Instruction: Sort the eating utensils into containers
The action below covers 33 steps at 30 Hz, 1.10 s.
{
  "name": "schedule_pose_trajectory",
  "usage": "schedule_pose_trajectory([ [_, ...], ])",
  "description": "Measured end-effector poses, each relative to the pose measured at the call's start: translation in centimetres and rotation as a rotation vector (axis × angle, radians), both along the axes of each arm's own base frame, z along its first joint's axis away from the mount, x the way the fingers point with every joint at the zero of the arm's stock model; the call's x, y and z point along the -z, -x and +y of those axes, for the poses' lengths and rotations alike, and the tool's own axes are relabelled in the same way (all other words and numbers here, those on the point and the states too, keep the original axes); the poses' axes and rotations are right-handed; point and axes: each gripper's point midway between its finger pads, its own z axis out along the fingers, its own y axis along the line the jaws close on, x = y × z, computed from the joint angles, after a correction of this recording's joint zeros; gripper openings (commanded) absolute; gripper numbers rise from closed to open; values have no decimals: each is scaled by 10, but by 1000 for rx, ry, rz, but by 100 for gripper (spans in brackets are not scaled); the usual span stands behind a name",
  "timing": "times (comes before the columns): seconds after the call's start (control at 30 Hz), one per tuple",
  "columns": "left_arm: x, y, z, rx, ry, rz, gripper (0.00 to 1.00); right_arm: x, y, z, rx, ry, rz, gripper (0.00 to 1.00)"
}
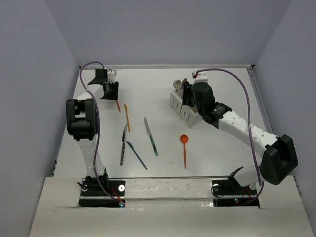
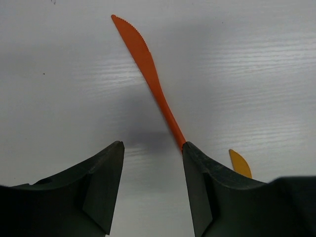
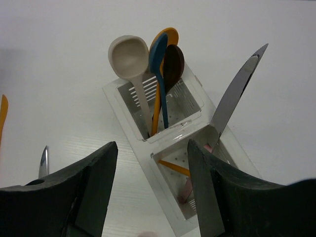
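The left fingers (image 2: 101,182) are apart at the far left of the tabletop (image 1: 222,148), over an orange knife (image 2: 148,69) lying flat. The right fingers (image 3: 94,187) are apart too, above the white caddy (image 3: 190,101). Spoons (image 3: 128,52) stand in its far box, a silver knife (image 3: 237,94) in the near one.

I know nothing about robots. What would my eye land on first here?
Most striking is the white caddy toward the table's far right: spoons stand upright in one compartment, a silver knife leans out of the other, and the right gripper hangs open just above. At the far left, the left gripper is open at the handle end of an orange knife, while an orange spoon and other cutlery lie loose mid-table.
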Motion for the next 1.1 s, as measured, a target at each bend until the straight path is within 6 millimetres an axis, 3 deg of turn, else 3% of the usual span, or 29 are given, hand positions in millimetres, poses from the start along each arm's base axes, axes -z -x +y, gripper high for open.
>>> schedule_pose_trajectory([
  [0.2, 14, -7, -1, -16, -2, 24, 58, 16, 6, -4, 1, 18, 30, 64],
  [0.4, 16, -6, -1, -18, 1, 27, 63, 18, 11, -9, 6, 22, 32, 64],
  [0.5, 17, -6, -2, -16, 4, 27, 54, 14, 13, -11, 8, 16, 21, 64],
  [0.53, 17, -6, -2, -17, 6, 28, 44, 13, 14, -12, 9, 15, 19, 64],
  [0.63, 18, -5, -2, -16, 3, 31, 27, 10, 15, -14, 14, 11, 10, 64],
  [0.83, 22, -3, 3, -2, -35, 32, 2, 3, 20, -19, 24, 4, -6, 64],
  [1.1, 22, -4, 7, 19, -85, 24, 0, -13, 24, -24, 34, -17, -43, 64],
])
